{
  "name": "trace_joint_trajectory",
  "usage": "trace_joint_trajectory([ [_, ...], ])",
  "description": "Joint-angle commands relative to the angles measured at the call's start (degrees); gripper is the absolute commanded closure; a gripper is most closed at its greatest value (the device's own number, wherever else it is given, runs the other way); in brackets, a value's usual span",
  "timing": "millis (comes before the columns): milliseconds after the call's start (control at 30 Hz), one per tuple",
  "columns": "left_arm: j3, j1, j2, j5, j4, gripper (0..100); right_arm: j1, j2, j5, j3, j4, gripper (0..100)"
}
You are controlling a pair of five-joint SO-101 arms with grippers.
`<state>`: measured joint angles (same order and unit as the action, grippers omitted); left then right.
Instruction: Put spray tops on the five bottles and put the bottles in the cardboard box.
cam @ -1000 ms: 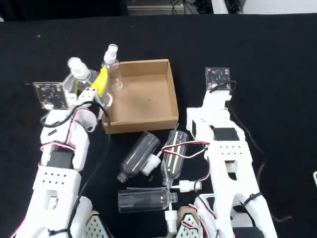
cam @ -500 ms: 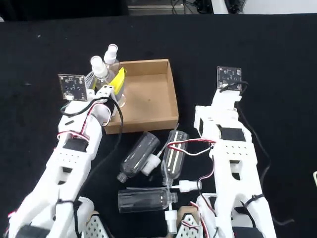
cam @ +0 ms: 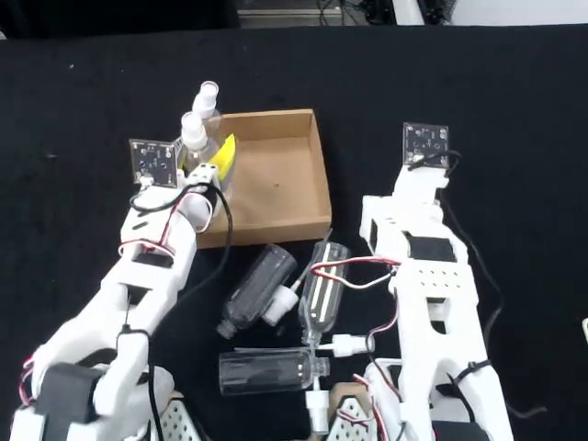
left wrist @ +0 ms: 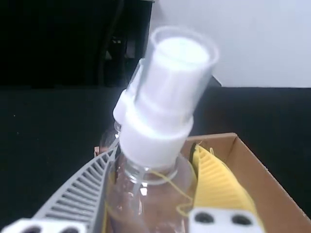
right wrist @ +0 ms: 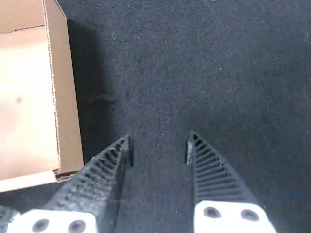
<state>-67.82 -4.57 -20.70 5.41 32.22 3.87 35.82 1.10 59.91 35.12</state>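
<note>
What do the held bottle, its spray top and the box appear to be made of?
The held bottle looks like clear glossy plastic: you see through it, and it glints. Its spray top seems smooth white plastic under a translucent cap. The cardboard box is matte brown board.

I log left arm (cam: 138,294), right arm (cam: 432,285): white shells | red, white, black cables exposed | left hand (left wrist: 155,150): one grey ribbed finger, one yellow | right hand (right wrist: 158,141): black ribbed fingers, white screw-holed bases
</note>
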Motion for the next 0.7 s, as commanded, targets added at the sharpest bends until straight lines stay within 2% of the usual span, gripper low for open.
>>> trace_joint_trajectory([
  [0, 3.38, 0.84, 3.25, -0.97, 6.15, 97, 0.62, 1.36, -0.18, -0.66, -1.41, 83.5],
  [267, 6.64, 4.09, 10.46, -0.88, 7.56, 97, 0.62, 1.36, -0.18, -0.57, -1.41, 83.5],
  [667, 7.25, 3.91, 13.54, -0.97, 9.23, 97, 0.62, 1.27, -0.18, -0.66, -1.41, 83.5],
])
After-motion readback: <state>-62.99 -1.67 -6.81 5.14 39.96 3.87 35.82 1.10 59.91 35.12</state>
